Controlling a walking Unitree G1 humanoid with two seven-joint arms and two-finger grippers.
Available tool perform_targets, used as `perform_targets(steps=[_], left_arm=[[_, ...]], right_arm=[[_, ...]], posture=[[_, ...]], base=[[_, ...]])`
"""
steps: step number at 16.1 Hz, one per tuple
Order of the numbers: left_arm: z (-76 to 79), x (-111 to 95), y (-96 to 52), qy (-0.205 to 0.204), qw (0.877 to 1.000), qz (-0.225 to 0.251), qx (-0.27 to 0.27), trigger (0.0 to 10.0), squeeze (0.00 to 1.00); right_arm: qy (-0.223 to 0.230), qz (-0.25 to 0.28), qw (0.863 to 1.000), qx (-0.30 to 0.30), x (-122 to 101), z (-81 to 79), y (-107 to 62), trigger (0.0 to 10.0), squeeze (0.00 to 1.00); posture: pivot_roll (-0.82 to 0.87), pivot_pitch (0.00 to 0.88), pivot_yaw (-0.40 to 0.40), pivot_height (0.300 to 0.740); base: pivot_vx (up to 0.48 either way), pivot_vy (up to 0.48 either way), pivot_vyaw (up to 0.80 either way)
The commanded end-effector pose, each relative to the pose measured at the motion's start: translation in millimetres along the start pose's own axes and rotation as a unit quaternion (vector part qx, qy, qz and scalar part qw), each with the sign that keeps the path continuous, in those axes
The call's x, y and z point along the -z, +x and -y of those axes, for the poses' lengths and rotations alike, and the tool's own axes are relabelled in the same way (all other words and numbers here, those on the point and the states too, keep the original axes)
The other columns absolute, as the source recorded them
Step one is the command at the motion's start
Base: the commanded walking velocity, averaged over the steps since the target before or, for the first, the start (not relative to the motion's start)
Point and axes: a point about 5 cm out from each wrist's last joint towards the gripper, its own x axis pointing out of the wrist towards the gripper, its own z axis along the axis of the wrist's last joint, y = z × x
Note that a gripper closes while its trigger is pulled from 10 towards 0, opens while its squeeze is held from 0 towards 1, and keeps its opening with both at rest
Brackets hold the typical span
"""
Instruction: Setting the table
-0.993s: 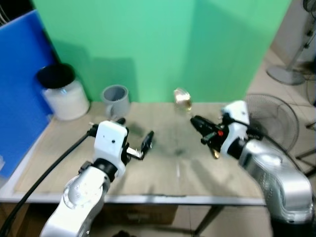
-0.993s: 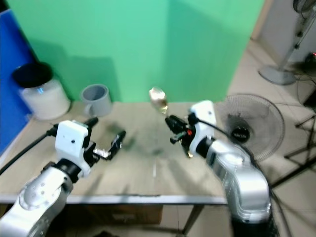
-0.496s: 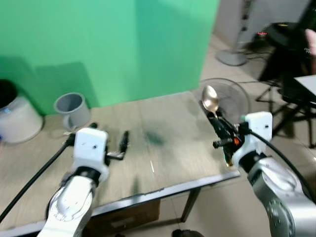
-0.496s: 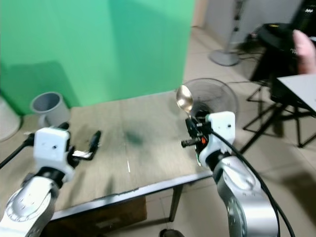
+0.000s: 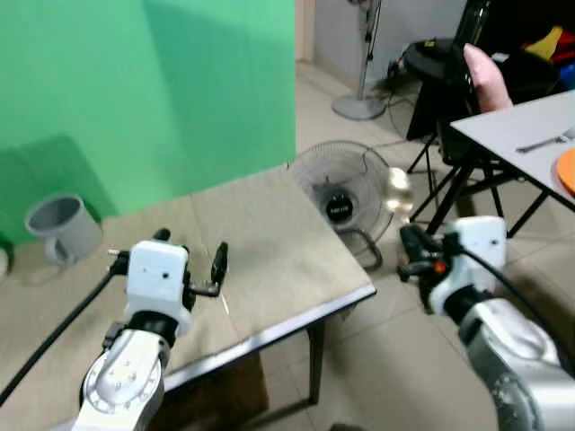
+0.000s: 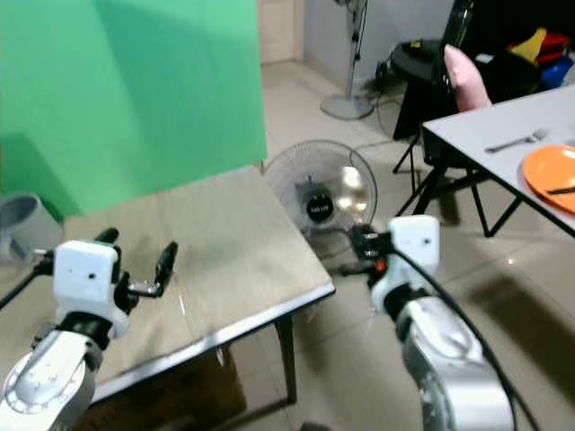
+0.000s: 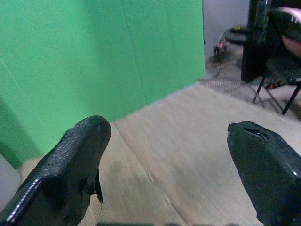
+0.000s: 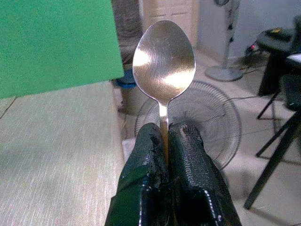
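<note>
- The whole view has swung to the robot's right: the green backdrop wall [image 5: 144, 90] now fills only the 10 o'clock corner, and a white dining table [image 6: 490, 135] with an orange plate [image 6: 552, 175] has come in at 2 o'clock.
- The tan wooden worktable [image 5: 269, 251] has slid toward 8 o'clock, the grey plastic mug [image 5: 61, 226] with it.
- A round floor fan [image 5: 346, 193] stands past its corner.
- The left gripper [image 5: 191, 262] still hovers over the worktable, fingers spread.
- The right gripper [image 8: 165, 141] is now off the worktable's edge, above the floor, pinching the shiny metal spoon [image 8: 163, 63] bowl-up.
</note>
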Motion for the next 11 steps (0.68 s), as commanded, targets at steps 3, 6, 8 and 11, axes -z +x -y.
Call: perform_targets(steps=[3, 6, 8, 11], left_arm=[[-3.7, -1.9, -0.3, -0.002, 1.0, 0.006, -0.013, 10.0, 0.0], [-4.8, -1.5, 0.3, -0.004, 1.0, 0.008, -0.02, 10.0, 0.0], [-5.5, -2.3, 1.9, -0.001, 1.0, 0.012, -0.018, 10.0, 0.0], [-5.2, -5.0, 4.5, 0.002, 1.0, 0.026, -0.014, 10.0, 0.0]], right_arm=[[-0.001, 0.007, 1.0, -0.006, -5.7, -3.8, 1.3, 10.0, 0.0], [-0.008, 0.004, 1.0, 0.003, -5.8, -1.4, 2.1, 10.0, 0.0], [-0.006, 0.0, 1.0, 0.016, -3.8, -0.2, 1.8, 10.0, 0.0], [-0.004, -0.007, 0.999, 0.032, -2.1, 0.7, 0.9, 10.0, 0.0]], posture=[[-0.08, 0.005, 0.03, 0.74], [-0.08, 0.001, 0.028, 0.74], [-0.08, 0.0, 0.032, 0.74], [-0.09, 0.0, 0.036, 0.74]], base=[[0.0, 0.0, -0.8], [0.0, 0.0, -0.8], [0.0, 0.0, -0.8], [0.0, 0.0, -0.8]])
